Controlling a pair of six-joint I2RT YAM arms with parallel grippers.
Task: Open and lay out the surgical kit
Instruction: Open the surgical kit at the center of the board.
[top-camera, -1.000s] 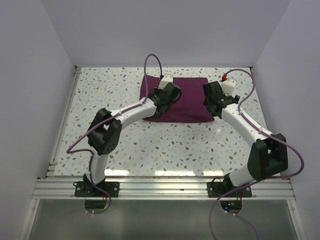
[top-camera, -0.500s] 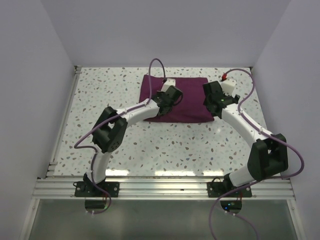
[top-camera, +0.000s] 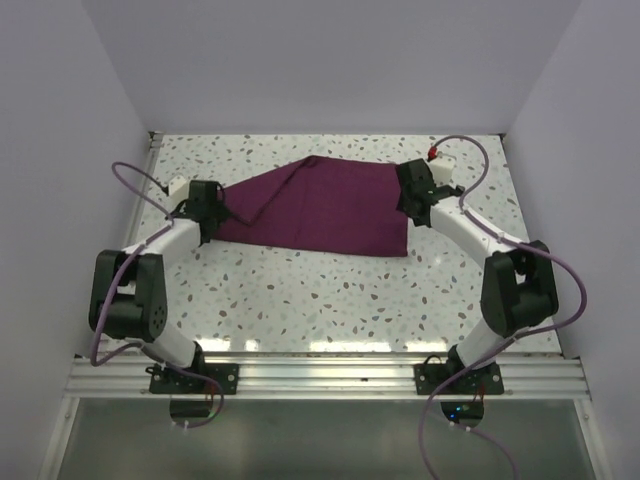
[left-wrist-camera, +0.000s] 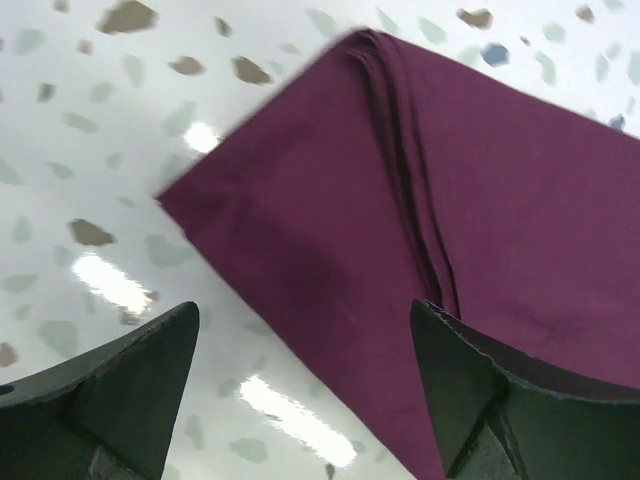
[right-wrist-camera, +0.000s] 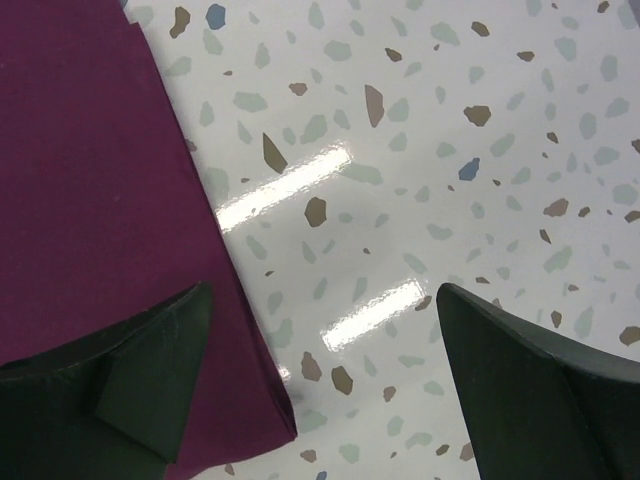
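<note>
While the wrap (top-camera: 320, 205) lies flat on the far half of the bench (top-camera: 330, 290), one flap tapers to a point toward the left edge. The left gripper (top-camera: 213, 212) hovers over that point with its fingers (left-wrist-camera: 120, 390) spread wide, gripping nothing. The right gripper (top-camera: 406, 200) is over the wrap's right border, near the far right corner, its fingers (right-wrist-camera: 520, 370) also spread wide, one above the cloth and one above bare bench.

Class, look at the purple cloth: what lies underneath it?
Only the speckled table shows around the purple cloth. Whatever lies beneath is hidden by its folded layers; nothing pokes out at the edges.
</note>
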